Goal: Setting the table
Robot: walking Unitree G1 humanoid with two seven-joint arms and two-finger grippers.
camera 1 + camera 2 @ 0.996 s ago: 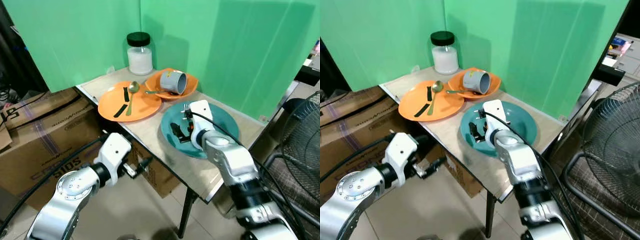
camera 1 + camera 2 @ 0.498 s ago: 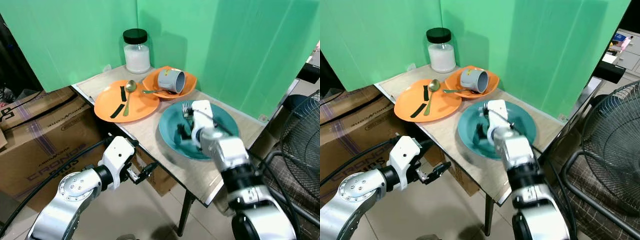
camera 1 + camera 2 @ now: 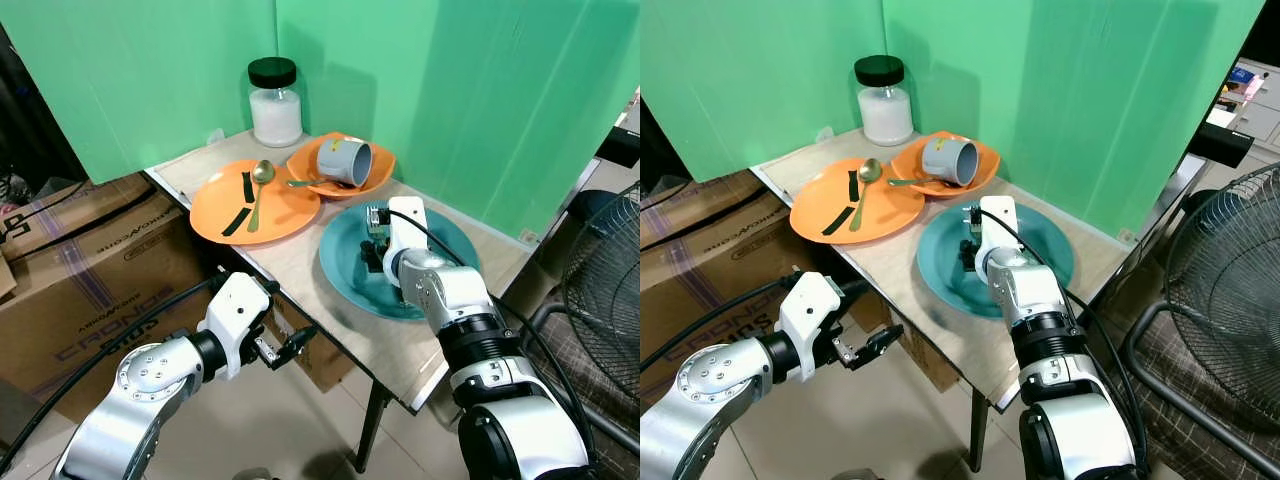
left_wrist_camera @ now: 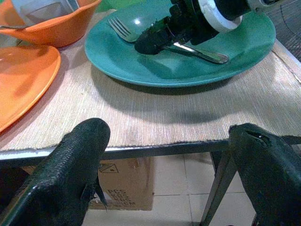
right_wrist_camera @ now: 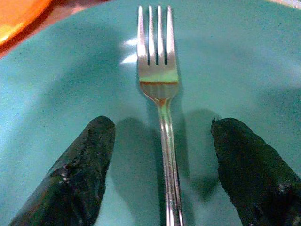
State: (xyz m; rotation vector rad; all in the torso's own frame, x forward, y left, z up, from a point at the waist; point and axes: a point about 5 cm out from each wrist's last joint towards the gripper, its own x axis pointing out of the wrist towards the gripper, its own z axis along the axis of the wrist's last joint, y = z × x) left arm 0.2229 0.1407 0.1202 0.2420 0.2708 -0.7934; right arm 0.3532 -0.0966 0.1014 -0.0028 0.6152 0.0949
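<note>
A teal plate (image 3: 450, 236) lies on the table's near right part with a silver fork (image 5: 159, 70) on it. My right gripper (image 3: 373, 243) is down over the plate, open, one black finger (image 5: 80, 174) on each side of the fork's handle; I cannot tell if they touch it. The left wrist view has the fork (image 4: 200, 53) under the right gripper. My left gripper (image 3: 292, 345) hangs open in front of the table's front edge, holding nothing.
An orange plate (image 3: 290, 212) carries a gold spoon (image 3: 260, 185) and black strips. Behind it an orange bowl (image 3: 385, 166) holds a tipped grey cup (image 3: 346, 160); a black-lidded jar (image 3: 275, 100) stands at the back. Cardboard boxes (image 3: 90, 270) left, a fan (image 3: 610, 290) right.
My right gripper has shifted from the plate's near side toward the fork and now straddles its handle. The left gripper has moved a little lower and rightward in front of the table edge.
</note>
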